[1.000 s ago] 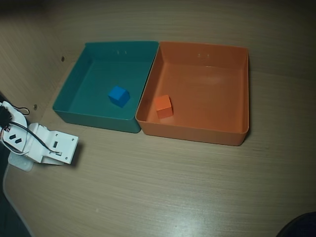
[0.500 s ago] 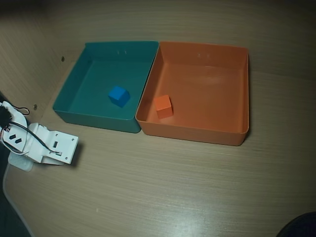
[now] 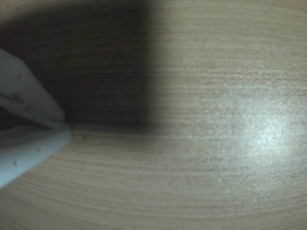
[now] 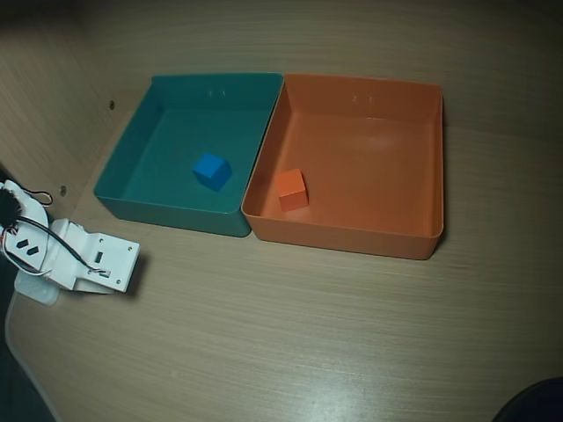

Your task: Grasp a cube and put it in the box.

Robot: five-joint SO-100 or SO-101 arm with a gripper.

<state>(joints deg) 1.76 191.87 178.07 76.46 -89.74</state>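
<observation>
While the small solid orange cube point(image 4: 291, 190) sits inside the large square orange plastic box point(image 4: 430, 167), toward that tray's seven o'clock corner and close to its left wall, the goal already looks met as things lie. It rests flat on the tray floor, turned a little so that its faces do not line up with the walls. Beside this tray, at its nine o'clock and touching it wall to wall, stands a teal-green plastic tray point(image 4: 132, 149) holding a small blue cube point(image 4: 212, 170) near its middle.

At eight o'clock in the overhead view, a small gap away from the teal tray, the white arm point(image 4: 84, 258) lies folded low on the pale wood-grain worktop point(image 4: 334, 334). The wrist view shows the gripper point(image 3: 64, 125) entering from nine o'clock, its two pale fingers point(image 3: 29, 98) meeting at their tips with nothing between them, above bare worktop and a dark shadow.

Judging by its plain matte faces and small size, the cube is probably light, stiff and not slippery, so a modest squeeze should hold it. Should it need lifting, the best hold would be across two opposite side faces from straight above, with the jaws turned to match its slight rotation; the near wall leaves little room on that side.
</observation>
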